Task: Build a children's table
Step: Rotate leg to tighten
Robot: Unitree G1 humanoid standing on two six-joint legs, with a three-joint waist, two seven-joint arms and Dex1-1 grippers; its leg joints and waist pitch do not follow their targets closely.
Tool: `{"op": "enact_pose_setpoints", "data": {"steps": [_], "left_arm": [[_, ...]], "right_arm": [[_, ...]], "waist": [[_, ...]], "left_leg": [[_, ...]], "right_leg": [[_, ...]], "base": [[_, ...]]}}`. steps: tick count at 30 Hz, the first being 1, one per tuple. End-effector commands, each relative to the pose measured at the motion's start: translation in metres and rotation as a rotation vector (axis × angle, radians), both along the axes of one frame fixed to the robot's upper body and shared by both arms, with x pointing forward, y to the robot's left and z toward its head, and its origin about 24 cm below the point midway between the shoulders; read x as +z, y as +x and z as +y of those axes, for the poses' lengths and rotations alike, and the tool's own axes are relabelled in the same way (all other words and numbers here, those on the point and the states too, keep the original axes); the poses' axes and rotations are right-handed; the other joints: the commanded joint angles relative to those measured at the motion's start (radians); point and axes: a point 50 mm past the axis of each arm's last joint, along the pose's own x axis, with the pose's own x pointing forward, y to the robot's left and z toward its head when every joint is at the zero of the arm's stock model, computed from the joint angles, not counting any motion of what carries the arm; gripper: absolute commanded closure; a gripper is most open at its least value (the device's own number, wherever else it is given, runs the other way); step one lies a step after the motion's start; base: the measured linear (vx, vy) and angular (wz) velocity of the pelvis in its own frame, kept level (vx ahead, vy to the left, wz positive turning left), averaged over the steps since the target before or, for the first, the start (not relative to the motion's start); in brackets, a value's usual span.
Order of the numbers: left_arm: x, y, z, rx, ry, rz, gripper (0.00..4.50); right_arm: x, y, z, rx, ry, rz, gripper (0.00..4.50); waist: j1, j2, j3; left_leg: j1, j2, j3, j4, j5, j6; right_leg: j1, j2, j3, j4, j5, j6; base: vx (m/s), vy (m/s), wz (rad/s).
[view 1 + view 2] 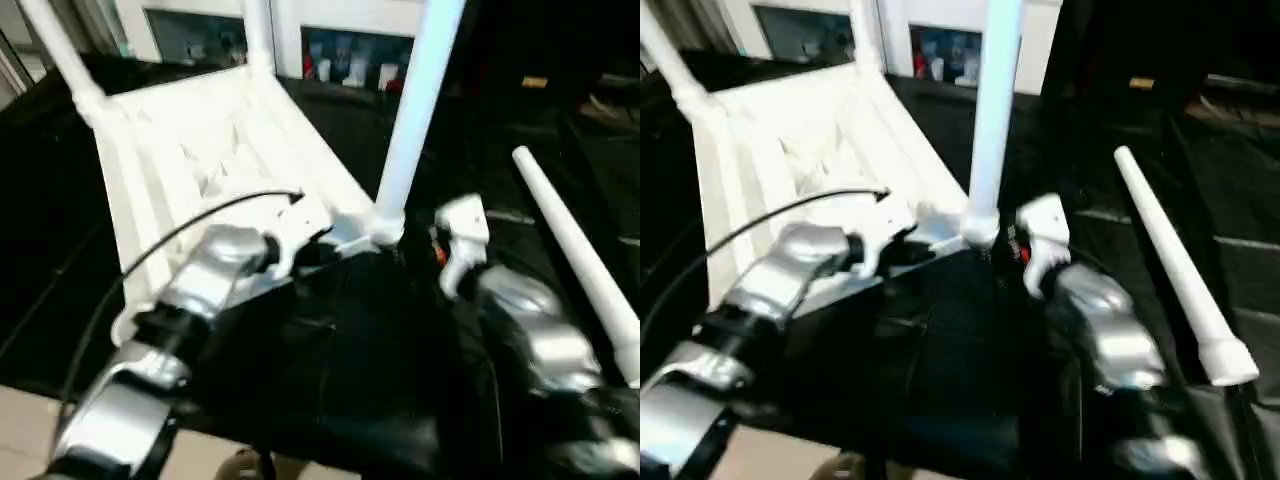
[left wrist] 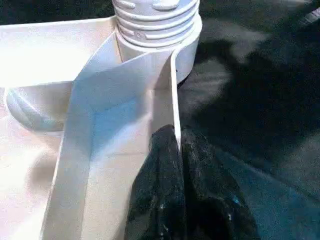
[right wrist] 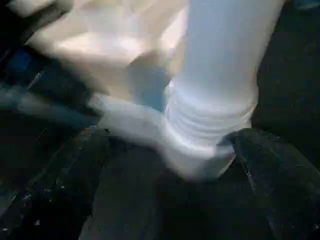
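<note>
Table top (image 1: pixel 215 150) upside down on black cloth-covered surface (image 1: pixel 330 370), ribbed underside up, tilted away toward cabinet (image 1: pixel 340 40) at the back. Three legs standing in corner sockets: near-right leg (image 1: pixel 410 120) upright in near-right corner socket (image 1: pixel 385 228); far-left leg (image 1: pixel 65 60) and far-right leg (image 1: pixel 258 35) rising out of frame. Fourth leg (image 1: pixel 575 255) lying loose on the cloth to the right, well apart from the top, thin end pointing away.

Left gripper (image 2: pixel 179 165) clamped shut on the thin rim wall (image 2: pixel 172 100) of the table top, just beside the near-right socket; one black finger (image 2: pixel 155 195) inside the rim, the other outside. Threaded collar (image 2: pixel 156 22) of the seated leg visible directly beyond the fingertips.

Right gripper (image 3: pixel 170 165) spread wide, black fingers (image 3: pixel 280 175) on either side of the ribbed base of the near-right leg (image 3: pixel 220 75), not pressing on it as far as the blurred wrist view allows. In head views, right wrist (image 1: pixel 462 240) just beside the socket, on its right side.

Black cable (image 1: pixel 170 240) arching over the left forearm (image 1: pixel 215 270).
</note>
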Motion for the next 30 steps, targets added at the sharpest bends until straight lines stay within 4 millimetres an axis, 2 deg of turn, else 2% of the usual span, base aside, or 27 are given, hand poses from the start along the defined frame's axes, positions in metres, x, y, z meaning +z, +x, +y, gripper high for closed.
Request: {"op": "enact_pose_setpoints", "data": {"steps": [1, 2, 3, 4, 5, 6, 9, 11, 17, 25, 26, 29, 30], "left_arm": [[-0.013, -0.008, 0.005, -0.044, 0.054, 0.050, 4.50], [-0.013, -0.010, 0.005, -0.067, 0.049, 0.048, 4.50], [-0.010, -0.019, 0.006, -0.178, 0.028, 0.051, 4.50], [-0.010, -0.019, 0.006, -0.178, 0.028, 0.051, 4.50], [-0.009, -0.020, 0.006, -0.185, 0.027, 0.053, 4.50], [-0.007, -0.031, 0.010, -0.296, 0.033, 0.068, 4.50], [-0.006, -0.036, 0.014, -0.336, 0.039, 0.088, 4.50], [-0.006, -0.037, 0.016, -0.343, 0.043, 0.090, 4.50], [-0.003, -0.043, 0.018, -0.390, 0.031, 0.108, 4.50], [-0.001, -0.047, 0.016, -0.428, 0.022, 0.116, 4.50], [-0.001, -0.047, 0.016, -0.430, 0.022, 0.116, 4.50], [-0.002, -0.046, 0.016, -0.425, 0.027, 0.115, 4.50], [-0.002, -0.046, 0.016, -0.424, 0.028, 0.115, 4.50]], "right_arm": [[0.005, -0.004, 0.006, 0.077, 0.007, -0.015, 0.11], [0.005, -0.004, 0.006, 0.081, 0.006, -0.016, 0.11], [0.009, -0.004, 0.006, 0.102, 0.004, -0.030, 0.11], [0.009, -0.004, 0.006, 0.102, 0.004, -0.030, 0.11], [0.009, -0.004, 0.006, 0.103, 0.004, -0.030, 0.11], [0.011, -0.003, 0.005, 0.109, -0.016, -0.032, 0.11], [0.011, -0.004, 0.005, 0.112, -0.032, -0.028, 0.11], [0.010, -0.005, 0.004, 0.125, -0.042, -0.022, 0.11], [0.012, -0.011, 0.007, 0.208, -0.016, -0.013, 0.11], [0.013, -0.012, 0.009, 0.254, -0.001, -0.012, 0.11], [0.013, -0.012, 0.009, 0.256, 0.000, -0.012, 0.27], [0.011, -0.012, 0.009, 0.262, -0.004, -0.003, 0.27], [0.011, -0.012, 0.008, 0.264, -0.006, 0.000, 0.55]], "waist": [[0.004, -0.008, -0.063], [0.003, -0.011, -0.063], [0.004, -0.010, -0.063], [0.005, -0.009, -0.064], [0.004, -0.007, -0.066], [0.005, -0.006, -0.068], [0.015, -0.002, -0.073], [0.021, -0.001, -0.074], [0.021, -0.004, -0.071], [0.023, -0.005, -0.070], [0.023, -0.004, -0.070], [0.023, -0.005, -0.071], [0.023, -0.005, -0.072]], "left_leg": [[0.019, 0.053, -0.024, -0.057, -0.139, 0.097], [0.020, 0.053, -0.024, -0.057, -0.137, 0.098], [0.021, 0.054, -0.024, -0.057, -0.136, 0.100], [0.019, 0.056, -0.026, -0.058, -0.125, 0.100], [0.022, 0.055, -0.023, -0.055, -0.108, 0.104], [0.023, 0.056, -0.023, -0.055, -0.091, 0.108], [0.030, 0.058, -0.018, -0.047, -0.046, 0.128], [0.025, 0.058, -0.019, -0.044, -0.014, 0.139], [0.021, 0.055, -0.019, -0.045, -0.067, 0.122], [0.021, 0.055, -0.020, -0.045, -0.088, 0.108], [0.023, 0.055, -0.019, -0.045, -0.086, 0.107], [0.022, 0.054, -0.019, -0.044, -0.082, 0.105], [0.022, 0.054, -0.019, -0.043, -0.080, 0.107]], "right_leg": [[0.049, -0.077, 0.037, -0.065, -0.025, -0.271], [0.048, -0.077, 0.038, -0.065, -0.028, -0.272], [0.047, -0.079, 0.038, -0.065, -0.034, -0.276], [0.050, -0.081, 0.038, -0.061, -0.026, -0.275], [0.047, -0.077, 0.038, -0.058, 0.003, -0.280], [0.047, -0.076, 0.038, -0.054, 0.037, -0.289], [0.041, -0.070, 0.038, -0.041, 0.144, -0.301], [0.042, -0.070, 0.035, -0.033, 0.194, -0.304], [0.046, -0.075, 0.035, -0.039, 0.122, -0.298], [0.045, -0.075, 0.036, -0.041, 0.068, -0.293], [0.043, -0.074, 0.037, -0.041, 0.065, -0.293], [0.044, -0.073, 0.036, -0.039, 0.071, -0.293], [0.044, -0.073, 0.036, -0.039, 0.075, -0.293]], "base": [[0.000, 0.000, 0.00], [0.000, 0.000, 0.00], [0.000, 0.000, 0.00], [0.000, 0.000, 0.00], [0.000, 0.000, 0.00], [0.000, 0.000, 0.00], [0.000, 0.000, 0.00], [0.000, 0.000, 0.00], [0.000, 0.000, 0.00], [0.000, 0.000, 0.00], [0.000, 0.000, 0.00], [0.000, 0.000, 0.00], [0.000, 0.000, 0.00]]}}
